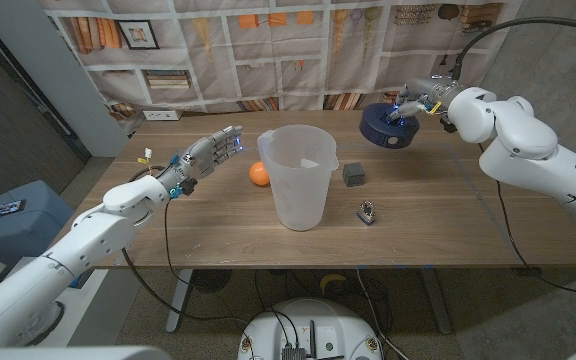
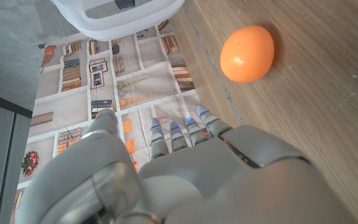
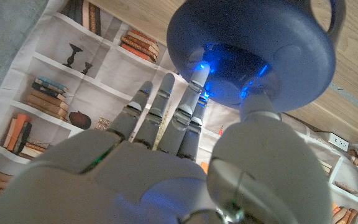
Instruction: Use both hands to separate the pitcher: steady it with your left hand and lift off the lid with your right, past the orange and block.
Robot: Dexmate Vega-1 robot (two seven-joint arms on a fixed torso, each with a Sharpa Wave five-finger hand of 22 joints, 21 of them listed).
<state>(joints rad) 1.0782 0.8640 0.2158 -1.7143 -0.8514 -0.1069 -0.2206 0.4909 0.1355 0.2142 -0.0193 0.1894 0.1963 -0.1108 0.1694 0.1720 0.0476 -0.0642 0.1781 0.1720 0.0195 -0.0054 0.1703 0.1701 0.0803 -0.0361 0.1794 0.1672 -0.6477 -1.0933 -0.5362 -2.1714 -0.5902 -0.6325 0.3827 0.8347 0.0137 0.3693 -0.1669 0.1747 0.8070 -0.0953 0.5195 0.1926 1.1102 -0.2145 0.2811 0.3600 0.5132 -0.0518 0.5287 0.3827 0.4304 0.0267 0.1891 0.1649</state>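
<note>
1. Standing mid-table, the pitcher (image 1: 298,176) was a translucent plastic vessel, open-topped and apparently empty; it was judged light, fairly stiff and smooth-walled, so liable to slide or tip if pushed from one side.
2. Best hold on the pitcher was judged to be a wrap around its body, below the rim.
3. The lid (image 1: 388,124), dark blue and domed with a loop handle at its edge, was already off the pitcher and up at the far right of the table (image 1: 448,235), beyond the block (image 1: 354,175). It looked rigid and light.
4. The right hand (image 1: 415,103) held the lid, its fingers (image 3: 191,93) and thumb closed on the top, as the right wrist view showed.
5. The left hand (image 1: 208,156) held nothing: fingers extended and slightly apart, clear of the pitcher, near the orange (image 1: 258,174) but not touching it.
6. A small metallic object (image 1: 368,212) lay on the table just right of the pitcher.
</note>
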